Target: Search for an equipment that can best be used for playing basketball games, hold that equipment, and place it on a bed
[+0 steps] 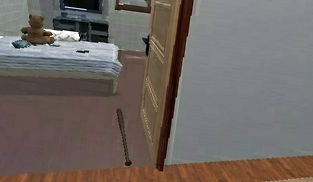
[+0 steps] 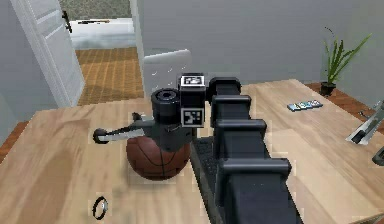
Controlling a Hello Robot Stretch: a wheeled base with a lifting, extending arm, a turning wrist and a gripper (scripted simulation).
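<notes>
The ball (image 2: 155, 162), brown-orange and round, sits on the table (image 2: 60, 150) right up against the arm (image 2: 245, 160), below the gripper's dark body. The gripper (image 2: 108, 132) points its thin fingers off to the arm side view's left, past the ball. With the ball on the wood at the gripper, I cannot tell whether anything is held, nor can I tell how the jaws stand. My guess is the arm is reached out over the table to line up on the ball, so the grasp is the step in hand.

The table has room. A small ring (image 2: 100, 207) lies near its front edge, a flat dark remote (image 2: 305, 105) is well apart toward the far right corner, and a pale chair (image 2: 165, 68) stands just behind the far edge. A plant (image 2: 335, 55) stands beyond the table's right end.

Ahead, the bed (image 1: 53, 60) is well off, through a doorway, with a teddy (image 1: 38, 30) and what may be a few small items on the cover, though bare cover shows near the foot. The open door (image 1: 157, 59) and the grey wall (image 1: 258, 72) narrow the way in, and a bat (image 1: 123, 138) lies on the floor just inside the doorway, near the door's edge. A base carrying the ball through would want to keep to the forward view's left of it.
</notes>
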